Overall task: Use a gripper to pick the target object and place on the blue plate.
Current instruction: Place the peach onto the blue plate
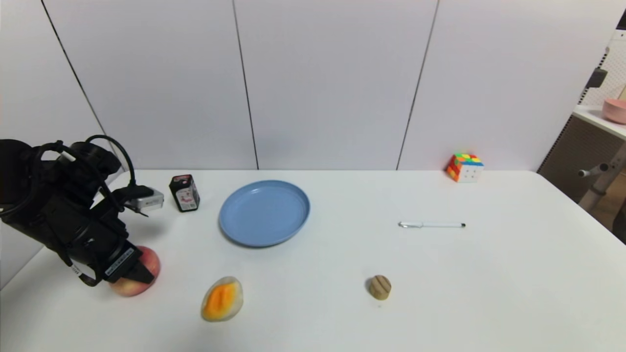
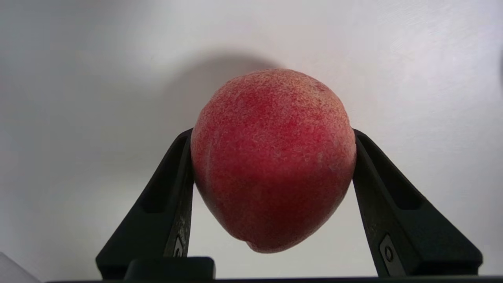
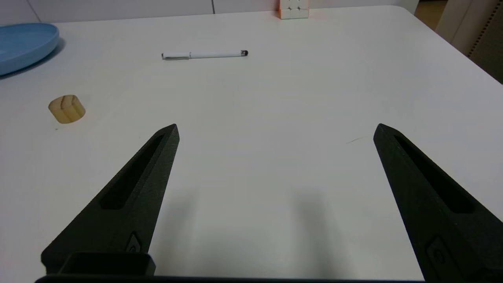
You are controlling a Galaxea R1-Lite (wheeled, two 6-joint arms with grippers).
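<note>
Left gripper (image 2: 274, 153): while it's down at the table's left side, its two fingers are pinched against opposite sides of the peach, spread only as wide as the fruit, probably so it can't roll out
Peach (image 2: 274, 161): between those fingertips, near the halved egg (image 1: 222, 299), off the plate
Blue plate (image 1: 264, 213): farther back toward the middle, bare, so I'd guess lift then swing right
Right gripper (image 3: 276, 131): parked over the right side, fingers wide apart, nothing in them, tbh not needed

Smooth plastic blue plate (image 1: 264, 213).
</note>
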